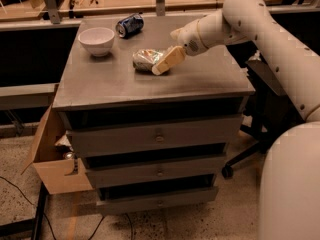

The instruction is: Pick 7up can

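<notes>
Gripper [167, 61] sits low over the grey drawer cabinet [150, 86], right up against the right end of the 7up can [144, 59], reaching in from the right. It's still spread, not clamped on the can. The can lies on its side near the middle of the top: silvery, crumpled, bits of green and red, no lettering I can actually read. White bowl [96, 39] sits back left, dark blue can [129, 25] on its side behind it, label unreadable too.
</notes>
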